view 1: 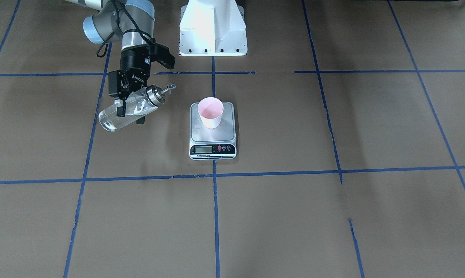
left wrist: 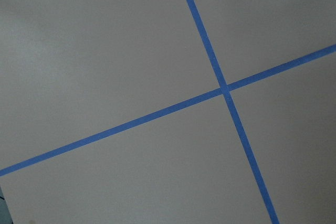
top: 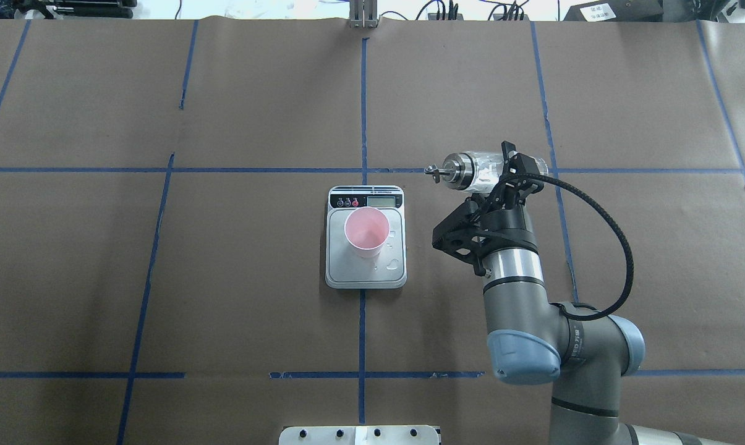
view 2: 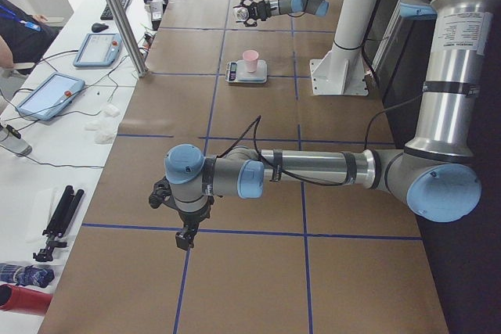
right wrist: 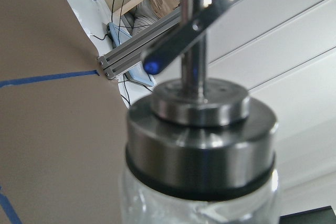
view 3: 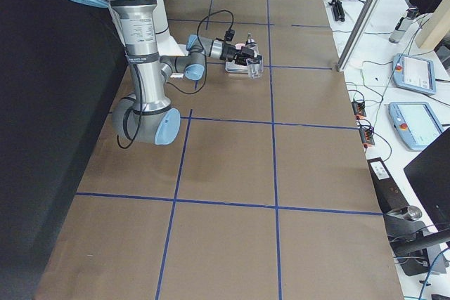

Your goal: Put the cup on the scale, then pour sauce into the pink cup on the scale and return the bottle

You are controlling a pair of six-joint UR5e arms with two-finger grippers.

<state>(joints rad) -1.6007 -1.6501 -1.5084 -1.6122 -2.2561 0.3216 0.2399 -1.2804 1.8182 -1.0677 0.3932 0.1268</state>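
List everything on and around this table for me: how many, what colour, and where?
cup: one, pale pink, upright on the scale.
scale: one, silver with a black front strip, at the table's centre.
bottle: one, clear glass with a silver spout cap, held in the air and tipped sideways, spout toward the scale.
table: one, brown cover with a blue tape grid.
pedestal: one, white, at the robot's edge of the table.
control tablets: two, grey-blue, on a side bench.
right arm: one, grey and blue, beside the scale.
right end effector: one, black, shut on the bottle.
left arm: one, grey and blue, over the table's left end.
left end effector: one, black; I cannot tell if it is open or shut.
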